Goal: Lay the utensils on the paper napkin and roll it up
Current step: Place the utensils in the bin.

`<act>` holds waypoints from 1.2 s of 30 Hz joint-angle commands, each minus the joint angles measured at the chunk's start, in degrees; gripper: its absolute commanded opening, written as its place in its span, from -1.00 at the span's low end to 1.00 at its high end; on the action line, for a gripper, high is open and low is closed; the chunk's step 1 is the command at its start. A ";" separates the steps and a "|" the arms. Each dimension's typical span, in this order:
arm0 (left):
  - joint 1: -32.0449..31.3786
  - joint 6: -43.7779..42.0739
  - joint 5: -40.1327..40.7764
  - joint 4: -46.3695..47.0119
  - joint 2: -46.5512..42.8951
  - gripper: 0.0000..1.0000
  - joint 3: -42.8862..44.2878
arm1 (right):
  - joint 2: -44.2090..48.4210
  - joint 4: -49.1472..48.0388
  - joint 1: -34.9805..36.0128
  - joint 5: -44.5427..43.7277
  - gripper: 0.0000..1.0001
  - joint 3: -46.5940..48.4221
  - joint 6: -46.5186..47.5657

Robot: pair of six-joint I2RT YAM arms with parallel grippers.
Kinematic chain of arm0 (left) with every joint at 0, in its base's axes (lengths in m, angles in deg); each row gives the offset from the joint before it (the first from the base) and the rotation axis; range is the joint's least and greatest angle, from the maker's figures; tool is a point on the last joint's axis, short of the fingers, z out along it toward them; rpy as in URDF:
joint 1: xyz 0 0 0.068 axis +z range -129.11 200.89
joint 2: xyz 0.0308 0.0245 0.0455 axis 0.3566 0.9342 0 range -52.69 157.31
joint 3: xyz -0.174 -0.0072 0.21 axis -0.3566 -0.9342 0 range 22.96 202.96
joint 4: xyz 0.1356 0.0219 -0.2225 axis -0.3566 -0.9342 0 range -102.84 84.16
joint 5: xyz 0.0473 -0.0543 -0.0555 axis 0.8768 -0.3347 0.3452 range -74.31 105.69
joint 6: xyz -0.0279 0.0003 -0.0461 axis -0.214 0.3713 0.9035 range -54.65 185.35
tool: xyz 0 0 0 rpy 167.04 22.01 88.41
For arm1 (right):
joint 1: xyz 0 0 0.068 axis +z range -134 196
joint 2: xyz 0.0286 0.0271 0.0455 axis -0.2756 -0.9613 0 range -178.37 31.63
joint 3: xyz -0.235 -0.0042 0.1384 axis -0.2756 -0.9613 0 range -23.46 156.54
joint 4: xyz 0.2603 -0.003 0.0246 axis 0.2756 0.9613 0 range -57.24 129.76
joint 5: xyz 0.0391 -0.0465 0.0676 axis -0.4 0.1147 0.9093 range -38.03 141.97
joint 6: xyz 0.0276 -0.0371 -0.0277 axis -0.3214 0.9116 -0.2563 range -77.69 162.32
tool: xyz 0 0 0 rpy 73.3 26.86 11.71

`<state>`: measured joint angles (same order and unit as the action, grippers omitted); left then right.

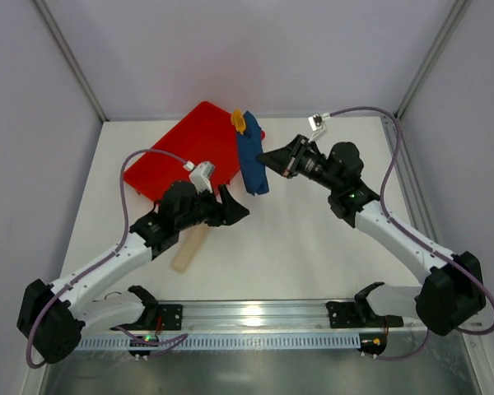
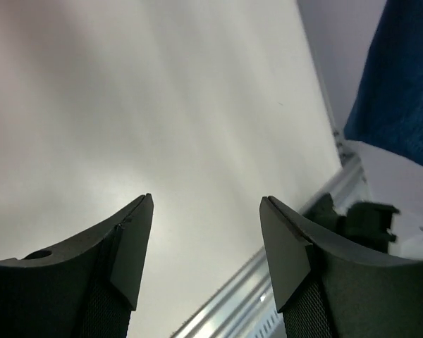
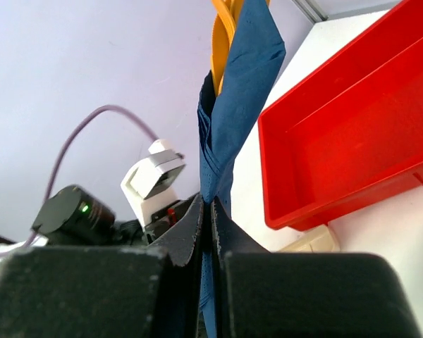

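Note:
The navy paper napkin is folded around orange utensils and held off the table. An orange fork end sticks out of its far end. My right gripper is shut on the napkin's edge; in the right wrist view the napkin rises from between the closed jaws with an orange utensil inside the fold. My left gripper is open and empty, just left of and below the bundle. The left wrist view shows its fingers apart, with a corner of the napkin at upper right.
A red tray lies at the back left, also in the right wrist view. A pale beige flat strip lies under the left arm. The metal rail runs along the near edge.

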<state>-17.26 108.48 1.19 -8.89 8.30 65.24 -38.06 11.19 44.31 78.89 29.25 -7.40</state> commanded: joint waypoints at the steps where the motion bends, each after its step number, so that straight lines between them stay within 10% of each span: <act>1: 1.85 -1.39 21.45 -13.17 -4.65 0.33 1.48 | -6.49 -4.81 0.51 1.21 -0.92 6.94 0.14; 9: 12.11 2.04 36.56 -25.77 -10.99 0.39 4.73 | -32.65 -6.91 5.60 3.84 -0.92 23.03 0.24; 22: 33.91 2.48 17.50 -22.18 -1.06 0.31 3.42 | -68.55 -1.74 9.92 5.78 -0.92 64.76 -7.15; 36: 34.64 4.50 12.74 -15.15 8.78 0.22 7.98 | -79.72 7.15 9.39 0.33 -0.92 68.84 -6.19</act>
<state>17.26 112.16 15.57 -29.33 15.12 69.26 -117.93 17.95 54.06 80.77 96.04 -14.37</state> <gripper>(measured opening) 0.611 0.046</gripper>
